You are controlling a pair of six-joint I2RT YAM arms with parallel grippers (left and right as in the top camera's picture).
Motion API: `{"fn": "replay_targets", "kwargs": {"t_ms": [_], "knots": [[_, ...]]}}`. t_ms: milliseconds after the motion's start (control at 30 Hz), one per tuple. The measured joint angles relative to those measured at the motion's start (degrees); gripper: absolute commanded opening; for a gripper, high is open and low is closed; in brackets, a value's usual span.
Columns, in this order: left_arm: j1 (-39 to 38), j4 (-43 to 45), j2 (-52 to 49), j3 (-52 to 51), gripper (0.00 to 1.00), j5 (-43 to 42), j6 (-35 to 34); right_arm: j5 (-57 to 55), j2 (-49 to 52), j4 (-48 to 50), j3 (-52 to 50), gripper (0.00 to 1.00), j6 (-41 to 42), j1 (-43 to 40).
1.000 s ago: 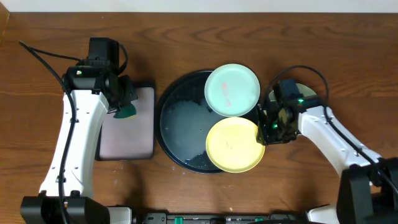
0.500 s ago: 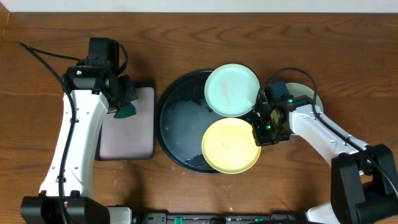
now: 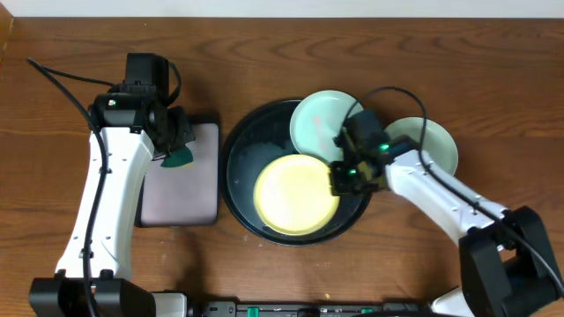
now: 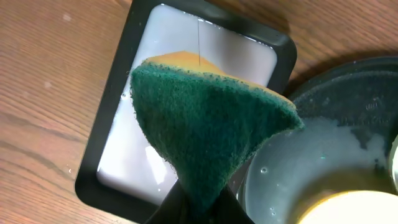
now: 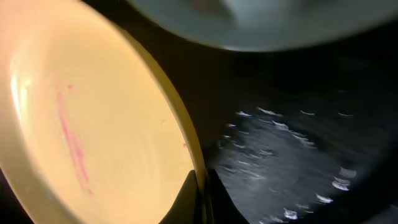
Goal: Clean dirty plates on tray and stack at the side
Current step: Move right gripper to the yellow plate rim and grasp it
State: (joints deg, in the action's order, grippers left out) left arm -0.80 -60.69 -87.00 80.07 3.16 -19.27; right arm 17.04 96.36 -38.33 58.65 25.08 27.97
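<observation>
The large round black tray (image 3: 242, 167) holds the pale yellow plate (image 3: 295, 194) at its middle. My right gripper (image 3: 339, 180) is shut on the yellow plate's right rim; the right wrist view shows the plate (image 5: 93, 124) with a pink streak and the jaws (image 5: 202, 193) pinching its edge. A mint-blue plate (image 3: 313, 123) leans on the tray's upper right rim, partly hidden by my right arm. Another mint-blue plate (image 3: 432, 145) lies on the table to the right. My left gripper (image 3: 176, 145) is shut on a green and yellow sponge (image 4: 205, 124) over the rectangular tray.
A small black-rimmed rectangular tray (image 3: 189, 189) with a grey-white inside lies left of the round tray; it also shows in the left wrist view (image 4: 118, 93). The round tray's floor is wet with foam (image 5: 292, 149). Cables run near both arms.
My right gripper has dragged the yellow plate leftward from the tray's lower right rim to the tray's middle. The left arm and sponge have not moved.
</observation>
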Motion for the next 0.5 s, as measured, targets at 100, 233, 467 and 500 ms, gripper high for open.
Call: {"fn": "replay_targets", "kwargs": {"t_ms": [100,233,467,500], "knots": [[0.0,0.0,0.0,0.0,0.07,0.0,0.0,-3.0,0.0,2.9,0.0,0.01,6.5,3.9],[0.0,0.0,0.0,0.0,0.07,0.0,0.0,-6.8,0.3,6.4,0.1,0.01,12.9,7.8],[0.0,0.0,0.0,0.0,0.07,0.0,0.0,-8.3,3.6,8.6,0.2,0.04,17.5,8.9],[0.0,0.0,0.0,0.0,0.07,0.0,0.0,-8.2,4.1,8.6,0.2,0.10,17.9,8.9]]}}
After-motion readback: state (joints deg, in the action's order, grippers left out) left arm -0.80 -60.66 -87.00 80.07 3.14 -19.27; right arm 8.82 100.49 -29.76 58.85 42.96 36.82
